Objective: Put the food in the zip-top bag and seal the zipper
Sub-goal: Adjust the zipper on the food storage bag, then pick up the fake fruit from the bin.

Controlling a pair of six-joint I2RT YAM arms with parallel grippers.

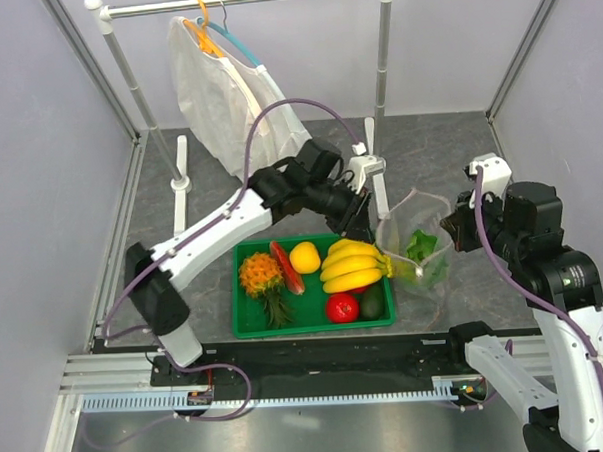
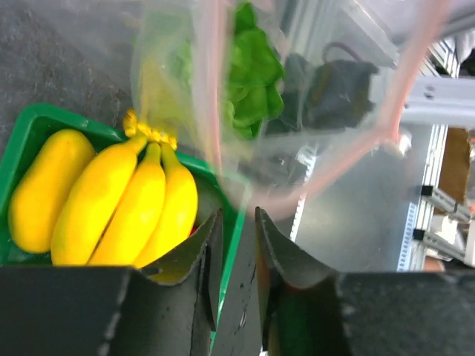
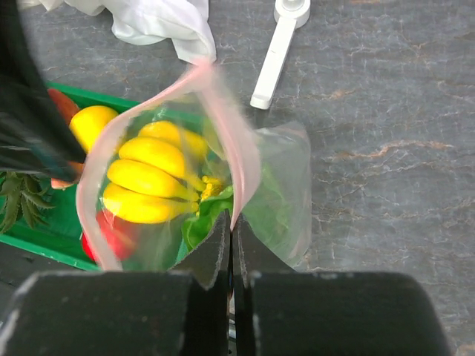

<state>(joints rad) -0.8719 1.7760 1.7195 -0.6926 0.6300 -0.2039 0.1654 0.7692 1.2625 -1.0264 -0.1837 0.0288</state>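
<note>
Right end effector, pinched floppy clear bag

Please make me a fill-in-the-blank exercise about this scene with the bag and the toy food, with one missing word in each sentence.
1. Inside the zip-top bag lies the leafy green ___.
2. The round red tomato rests in the ___ tray.
3. The right claw is shut on the bag's zipper, which is pale ___.
4. The bag's mouth is ___, not sealed.
Missing words: lettuce; green; pink; open.
</note>
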